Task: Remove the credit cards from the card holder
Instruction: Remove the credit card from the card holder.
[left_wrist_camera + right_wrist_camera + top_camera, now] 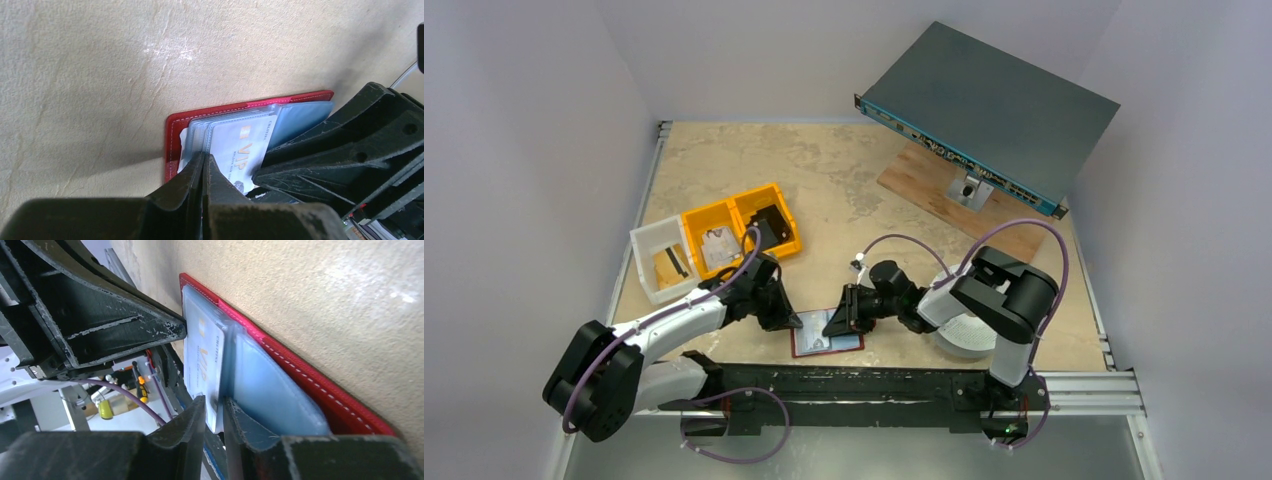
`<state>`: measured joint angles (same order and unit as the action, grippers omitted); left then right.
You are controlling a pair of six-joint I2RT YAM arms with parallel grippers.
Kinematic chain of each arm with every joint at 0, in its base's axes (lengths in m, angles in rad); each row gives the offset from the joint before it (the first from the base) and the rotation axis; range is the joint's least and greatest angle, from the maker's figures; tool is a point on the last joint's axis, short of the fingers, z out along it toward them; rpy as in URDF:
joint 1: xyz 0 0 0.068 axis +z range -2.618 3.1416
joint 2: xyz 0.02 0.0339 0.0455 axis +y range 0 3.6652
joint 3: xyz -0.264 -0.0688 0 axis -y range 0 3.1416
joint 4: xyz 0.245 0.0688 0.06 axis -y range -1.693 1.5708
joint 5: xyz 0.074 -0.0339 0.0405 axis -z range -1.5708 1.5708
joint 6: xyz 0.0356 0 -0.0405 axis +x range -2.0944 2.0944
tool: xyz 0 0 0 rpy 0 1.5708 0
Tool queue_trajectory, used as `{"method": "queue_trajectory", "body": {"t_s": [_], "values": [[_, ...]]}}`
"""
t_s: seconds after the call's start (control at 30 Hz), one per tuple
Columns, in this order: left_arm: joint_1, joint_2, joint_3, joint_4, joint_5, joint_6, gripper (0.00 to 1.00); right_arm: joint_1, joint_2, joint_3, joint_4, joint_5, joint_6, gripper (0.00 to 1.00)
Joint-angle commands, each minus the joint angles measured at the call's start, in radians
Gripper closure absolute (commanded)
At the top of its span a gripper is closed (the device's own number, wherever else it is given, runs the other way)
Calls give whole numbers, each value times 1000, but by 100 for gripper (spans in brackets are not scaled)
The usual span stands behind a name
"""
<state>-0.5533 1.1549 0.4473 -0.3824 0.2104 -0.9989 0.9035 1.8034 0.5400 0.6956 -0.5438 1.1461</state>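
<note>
The dark red card holder (829, 347) lies open on the table between both arms, its pale blue inside and clear sleeves up (172, 131) (320, 385). A white credit card (240, 145) printed "VIP" in gold sticks out of a sleeve (205, 352). My left gripper (786, 320) is shut, its tips (205, 156) pinched on the sleeves' edge at the holder's left side. From the right, my right gripper (836, 325) has its narrow jaws (214, 402) on either side of the white card's free edge, closing on it. No other cards show.
A yellow two-part bin (742, 228) and a white bin (662, 260) holding small parts stand behind the left arm. A grey rack unit (989, 110) rests on a wooden board (924, 185) at the back right. A white round object (964, 338) sits under the right arm.
</note>
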Motion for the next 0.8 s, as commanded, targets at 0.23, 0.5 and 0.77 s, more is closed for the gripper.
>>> {"method": "queue_trajectory", "body": {"t_s": [0.23, 0.5, 0.77], "values": [[-6, 25, -56, -123, -135, 8, 100, -15, 31, -56, 217, -16, 103, 91], [-6, 54, -56, -113, -144, -3, 100, -24, -22, -70, 112, 30, 60, 97], [-5, 71, -50, -111, -145, -4, 100, -32, -95, -63, -58, 87, -11, 98]]}}
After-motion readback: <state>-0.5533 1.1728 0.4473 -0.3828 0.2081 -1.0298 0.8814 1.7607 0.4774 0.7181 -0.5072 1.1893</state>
